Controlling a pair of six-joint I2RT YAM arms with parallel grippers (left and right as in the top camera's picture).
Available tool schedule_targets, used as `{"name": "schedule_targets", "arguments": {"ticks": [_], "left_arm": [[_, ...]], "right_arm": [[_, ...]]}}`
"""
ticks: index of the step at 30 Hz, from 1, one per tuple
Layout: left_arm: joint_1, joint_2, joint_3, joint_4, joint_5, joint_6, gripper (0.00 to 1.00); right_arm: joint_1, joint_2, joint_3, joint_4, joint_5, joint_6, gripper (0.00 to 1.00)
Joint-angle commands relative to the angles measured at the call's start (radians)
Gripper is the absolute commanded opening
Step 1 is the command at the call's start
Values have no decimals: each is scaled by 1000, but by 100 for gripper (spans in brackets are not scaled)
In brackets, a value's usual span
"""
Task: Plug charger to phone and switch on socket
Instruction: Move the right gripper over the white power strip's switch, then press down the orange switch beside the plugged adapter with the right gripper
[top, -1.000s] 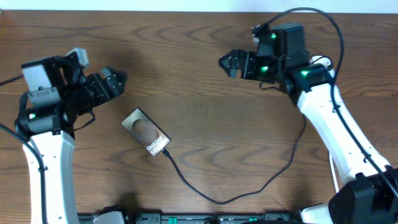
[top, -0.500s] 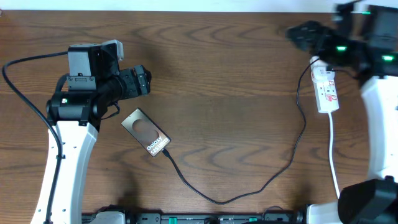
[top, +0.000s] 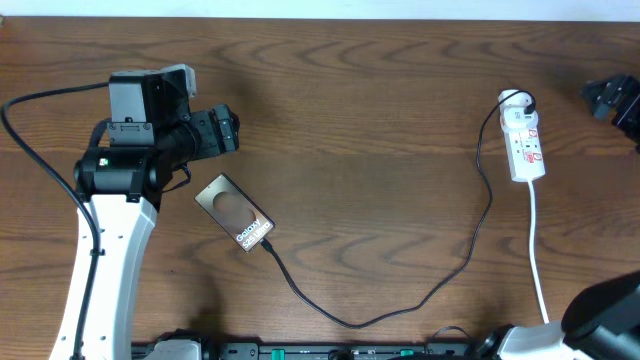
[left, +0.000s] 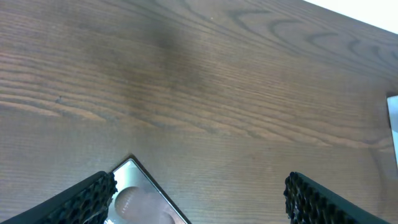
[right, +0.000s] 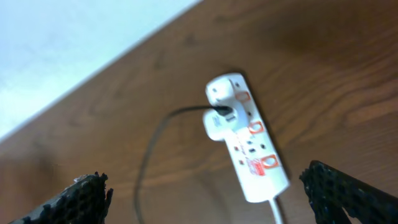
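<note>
The bronze phone (top: 234, 213) lies flat and slanted at left centre, lettering toward its near end. The black charger cable (top: 440, 285) runs from the phone's near corner, where its plug tip (top: 269, 245) touches the phone, loops along the front and rises to the white socket (top: 524, 135) at the right. My left gripper (top: 222, 131) is open and empty, just beyond the phone; the phone's corner shows in the left wrist view (left: 140, 199) between the fingers (left: 199, 202). My right gripper (top: 608, 100) is open at the right edge; its wrist view (right: 208, 199) shows the socket (right: 245, 140) below it.
The socket's white lead (top: 538, 255) runs from the socket toward the front edge at the right. A white wall or surface (right: 68, 43) borders the table's far edge. The arm bases stand at the front corners.
My right arm has swung from above the table's upper middle out to the right edge, uncovering the socket. My left arm shifted right early on, then stayed still.
</note>
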Motion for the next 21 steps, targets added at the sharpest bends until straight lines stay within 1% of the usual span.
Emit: {"name": "schedule_targets", "arguments": {"ticks": [1,8,9,13,16,17,21], "left_arm": [[-3,2,19,-12,-8,9,89],[-3,2,19,-27,-10,8,89],[-3,2,19,-28,-10,8,89],[-3,2,19,-28,-11,9,89],[-3,2,19,-28,-11,9,88],[-3,2,19,-28,-11,9,89],[-3,2,18,-28,-11,9,89]], "right_arm": [[3,98,15,-7,-6,-138,99],[22,279,15,-8,-27,-193,99],[33,319,15,-8,-40,-220,99],[67,399,15,-6,-73,-288,95],[90,439,15,11,-70,-288,94],[94,445,15,14,-71,-288,94],[113,471,15,31,-58,-289,94]]}}
